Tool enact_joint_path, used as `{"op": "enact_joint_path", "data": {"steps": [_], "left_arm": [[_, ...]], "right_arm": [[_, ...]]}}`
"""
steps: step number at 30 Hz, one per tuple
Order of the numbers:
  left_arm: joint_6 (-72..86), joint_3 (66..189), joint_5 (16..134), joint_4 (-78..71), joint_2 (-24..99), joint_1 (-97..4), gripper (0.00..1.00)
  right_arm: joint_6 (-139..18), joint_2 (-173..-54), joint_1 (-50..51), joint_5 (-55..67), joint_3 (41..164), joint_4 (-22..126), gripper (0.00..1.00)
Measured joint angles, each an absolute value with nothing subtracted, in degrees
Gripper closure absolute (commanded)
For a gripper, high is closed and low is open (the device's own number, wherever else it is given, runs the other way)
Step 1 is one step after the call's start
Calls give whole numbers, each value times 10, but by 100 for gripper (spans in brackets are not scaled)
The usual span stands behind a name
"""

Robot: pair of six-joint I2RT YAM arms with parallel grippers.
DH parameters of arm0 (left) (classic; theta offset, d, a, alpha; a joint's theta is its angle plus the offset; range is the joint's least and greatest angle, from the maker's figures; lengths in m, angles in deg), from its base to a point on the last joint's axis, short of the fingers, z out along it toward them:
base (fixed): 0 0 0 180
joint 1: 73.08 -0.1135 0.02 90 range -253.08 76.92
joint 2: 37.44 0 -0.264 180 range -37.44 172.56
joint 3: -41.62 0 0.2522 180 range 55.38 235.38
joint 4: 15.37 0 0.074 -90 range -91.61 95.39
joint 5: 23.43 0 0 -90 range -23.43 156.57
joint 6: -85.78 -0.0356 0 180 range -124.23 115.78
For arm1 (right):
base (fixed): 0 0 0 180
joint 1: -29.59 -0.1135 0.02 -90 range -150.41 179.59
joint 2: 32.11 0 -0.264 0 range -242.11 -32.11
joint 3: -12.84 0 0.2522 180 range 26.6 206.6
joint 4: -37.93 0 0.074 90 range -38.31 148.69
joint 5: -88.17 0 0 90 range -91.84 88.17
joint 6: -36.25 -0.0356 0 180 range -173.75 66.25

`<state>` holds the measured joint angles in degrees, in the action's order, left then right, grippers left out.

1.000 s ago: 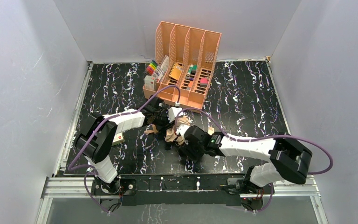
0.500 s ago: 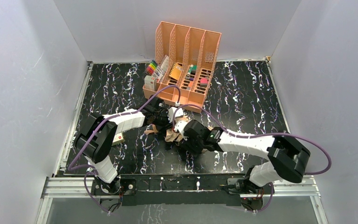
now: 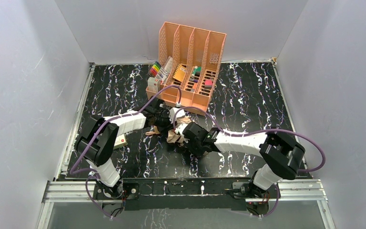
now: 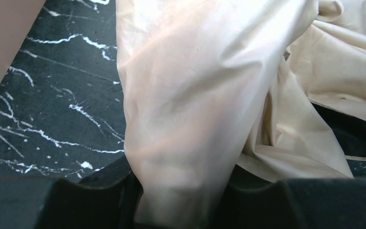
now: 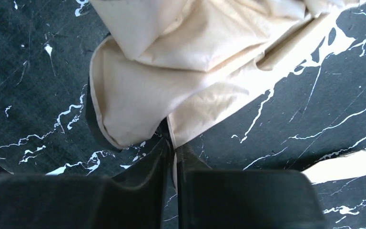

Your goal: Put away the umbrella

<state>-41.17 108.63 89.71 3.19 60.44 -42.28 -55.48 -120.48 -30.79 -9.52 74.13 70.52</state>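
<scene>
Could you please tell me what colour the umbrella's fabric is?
The umbrella fabric is a pale cream-tan, seen most clearly in the left wrist view.

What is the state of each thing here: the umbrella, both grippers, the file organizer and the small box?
umbrella: lying on the table, fabric loose and crumpled, not yet put away.
left gripper: shut on a bunch of umbrella fabric.
right gripper: shut on a thin edge of umbrella fabric.
file organizer: upright, compartments holding stationery.
small box: lying flat on the table, away from both grippers.
</scene>
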Motion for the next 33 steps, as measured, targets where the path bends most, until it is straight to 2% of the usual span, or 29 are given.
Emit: {"op": "enact_joint_path", "data": {"steps": [2, 3, 13, 21, 33], "left_arm": [[-412, 1085, 897, 29, 604, -431, 100], [-411, 1083, 898, 27, 603, -436, 100], [-396, 1082, 913, 33, 602, -463, 100], [-385, 1086, 925, 57, 604, -463, 100], [-370, 1096, 929, 79, 609, -463, 100]], "right_arm": [[-562, -1209, -308, -93, 745, 706, 99], [-567, -1210, -308, -92, 746, 707, 100], [-647, -1191, -307, -16, 723, 666, 100], [-730, -1164, -364, 59, 715, 592, 100], [-825, -1127, -368, 104, 668, 503, 100]]}}
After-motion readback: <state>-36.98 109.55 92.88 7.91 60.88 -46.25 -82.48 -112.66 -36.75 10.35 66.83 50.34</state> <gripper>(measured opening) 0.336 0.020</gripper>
